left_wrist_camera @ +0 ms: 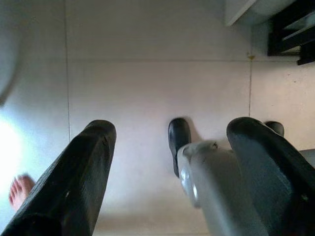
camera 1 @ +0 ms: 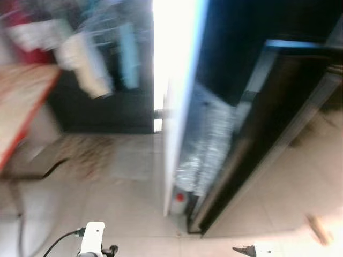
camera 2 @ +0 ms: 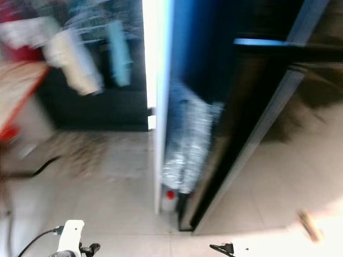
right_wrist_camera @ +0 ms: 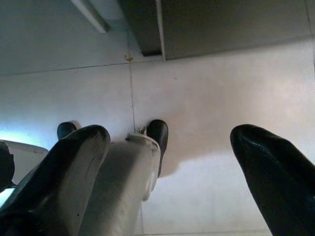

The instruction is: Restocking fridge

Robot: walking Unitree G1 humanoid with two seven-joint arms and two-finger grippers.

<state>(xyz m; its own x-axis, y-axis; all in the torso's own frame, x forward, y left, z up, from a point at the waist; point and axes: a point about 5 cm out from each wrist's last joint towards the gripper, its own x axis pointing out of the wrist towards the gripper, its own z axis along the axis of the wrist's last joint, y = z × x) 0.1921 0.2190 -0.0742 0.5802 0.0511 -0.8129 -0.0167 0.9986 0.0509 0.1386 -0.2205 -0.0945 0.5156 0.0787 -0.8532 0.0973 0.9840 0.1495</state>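
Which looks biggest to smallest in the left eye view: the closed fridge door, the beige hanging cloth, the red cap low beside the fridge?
1. Fridge door, by far largest.
2. Beige cloth, though blur smears its outline.
3. Red cap, smallest.

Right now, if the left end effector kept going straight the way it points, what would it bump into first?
Most likely the tiled floor: the left end effector hangs open, pointing down at bare tiles beside the robot's leg. Depth is unclear.

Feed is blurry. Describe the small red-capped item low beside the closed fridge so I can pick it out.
Find the tall white panel standing edge-on mid-frame, with the dark gap beside the fridge to its right. Follow the panel's right side down past the crinkly silver packaging to the bottom, near the floor. There sits a small pale container with a red top, the lone red spot in the gap.
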